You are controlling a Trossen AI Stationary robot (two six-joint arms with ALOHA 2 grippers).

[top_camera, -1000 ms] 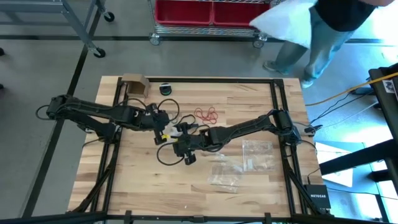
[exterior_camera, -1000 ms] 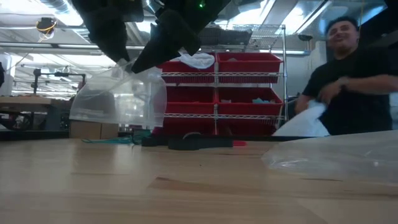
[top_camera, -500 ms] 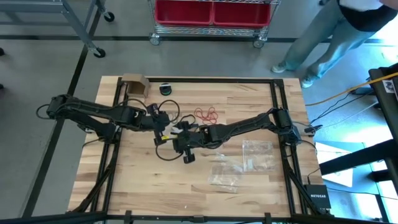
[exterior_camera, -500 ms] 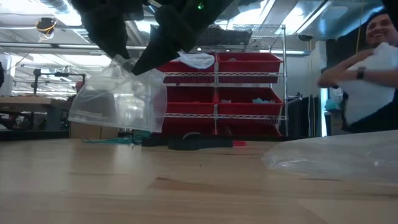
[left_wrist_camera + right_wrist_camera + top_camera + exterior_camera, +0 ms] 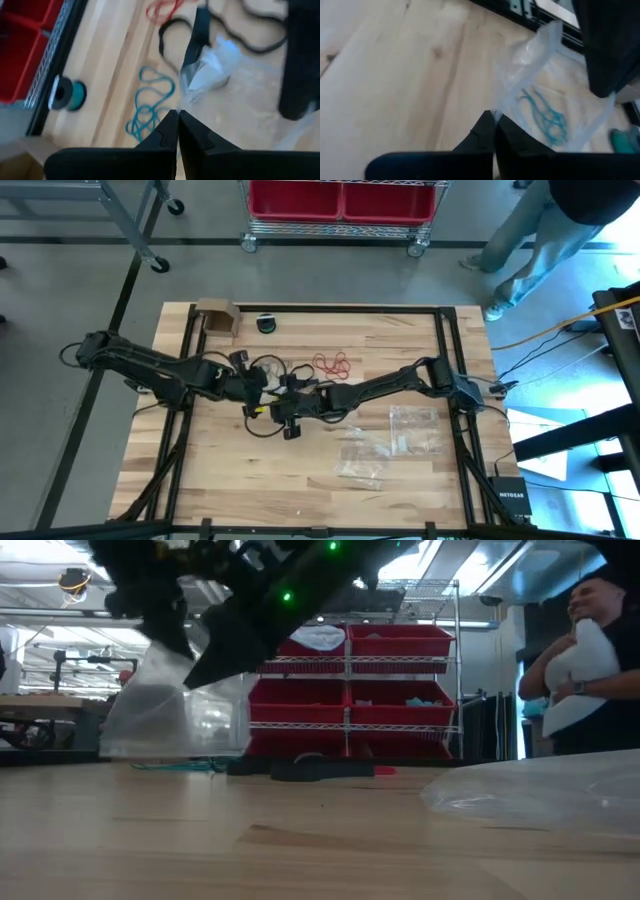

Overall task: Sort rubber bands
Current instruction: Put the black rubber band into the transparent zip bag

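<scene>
1. Between your 2 grippers, at the middle of the table (image 5: 400, 480), a clear plastic bag (image 5: 175, 705) hangs lifted off the wood.
2. Your left gripper (image 5: 177, 116) has its jaws pressed together, pinching 1 edge of the bag.
3. Your right gripper (image 5: 493, 119) is likewise clamped tight on the bag's other edge, close beside the left one.
4. Teal rubber bands (image 5: 150, 107) lie on the wood just beyond the left jaws; through the bag film they show ahead of the right jaws too.
5. Black rubber bands (image 5: 172, 35) lie farther ahead of the left jaws, and red rubber bands (image 5: 333, 363) beyond those.
6. More clear bags (image 5: 395, 438) lie flat well behind the right jaws, under that arm's side.
7. A person (image 5: 590, 670) stands beyond the table holding something white.
</scene>
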